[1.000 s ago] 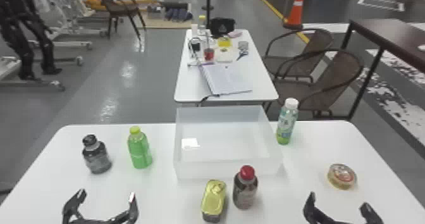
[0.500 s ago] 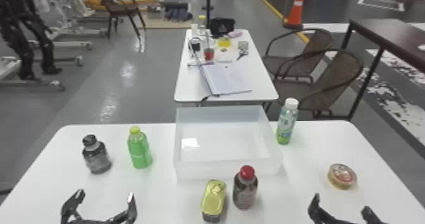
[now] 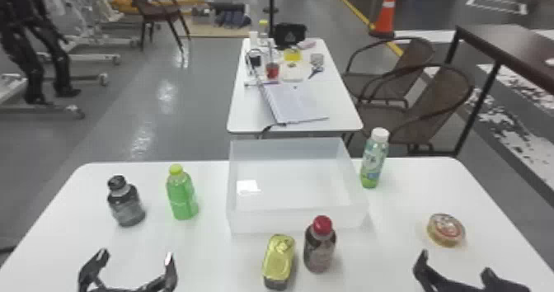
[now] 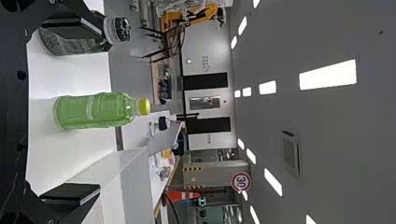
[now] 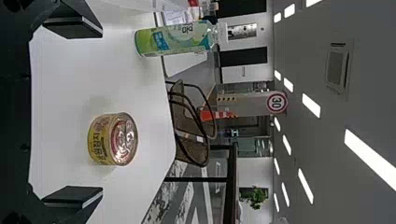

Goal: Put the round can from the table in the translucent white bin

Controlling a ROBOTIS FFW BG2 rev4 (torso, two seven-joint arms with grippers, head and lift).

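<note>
Okay, so going left to right across the white table (image 3: 222, 266), we've got a dark bottle (image 3: 125, 206) with a black cap, smooth and round-shouldered, with the left gripper (image 3: 136, 254) on the near side of it, spread open and empty. We reckon that arm is the spare, since the target is way over on the other side. Next is a see-through green bottle (image 3: 182, 194) with a yellow cap, then the translucent white bin (image 3: 288, 223), a boxy frosted-plastic thing with its wide top facing up, so dropping stuff in from above should be easy. In front of it we see a shiny gold oblong tin (image 3: 279, 260) near a red-capped bottle (image 3: 319, 248), both handy obstacles for a low carry, and a slim white-capped bottle (image 3: 373, 161) stands just beside the bin's right wall. Last up, the round can (image 3: 445, 229) sits flat on the table, a squat metal drum with a glossy lid. The right gripper (image 3: 456, 262) is just short of it, open with nothing held, its black fingers apart, and we'd guess it's lined up that way to straddle the curved sides.
</note>
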